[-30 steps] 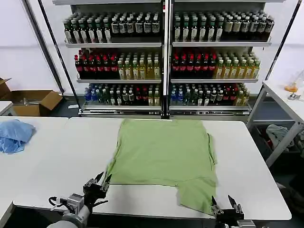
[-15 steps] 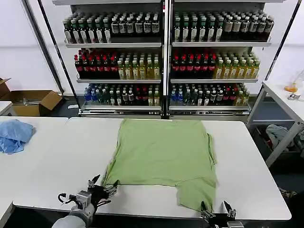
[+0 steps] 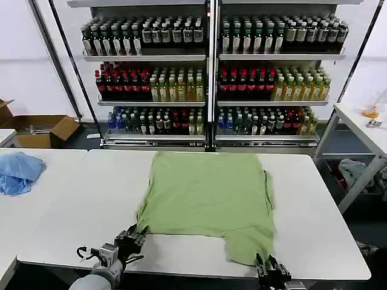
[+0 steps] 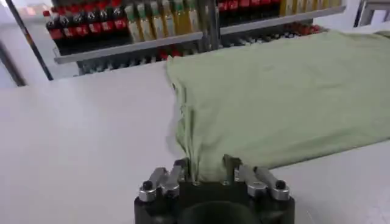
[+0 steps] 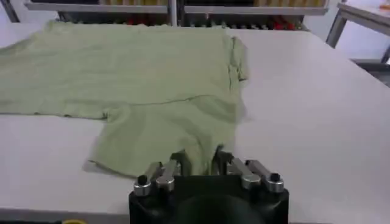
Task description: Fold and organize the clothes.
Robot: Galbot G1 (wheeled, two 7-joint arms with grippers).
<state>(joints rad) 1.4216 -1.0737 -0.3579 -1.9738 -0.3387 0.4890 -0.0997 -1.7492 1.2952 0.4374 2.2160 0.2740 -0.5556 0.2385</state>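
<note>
Both grippers (near edge) pinch polo shirt (image 3: 208, 196)

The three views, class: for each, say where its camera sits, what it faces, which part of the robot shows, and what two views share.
Head view: high on the robot, looking forward and down at the white table; left pincer and right pincer at the near edge.
Left wrist view: behind the left pincer, facing the green polo shirt.
Right wrist view: behind the right pincer, facing the shirt's near flap.
Shared: both wrist views show the shirt and drink shelves.
</note>
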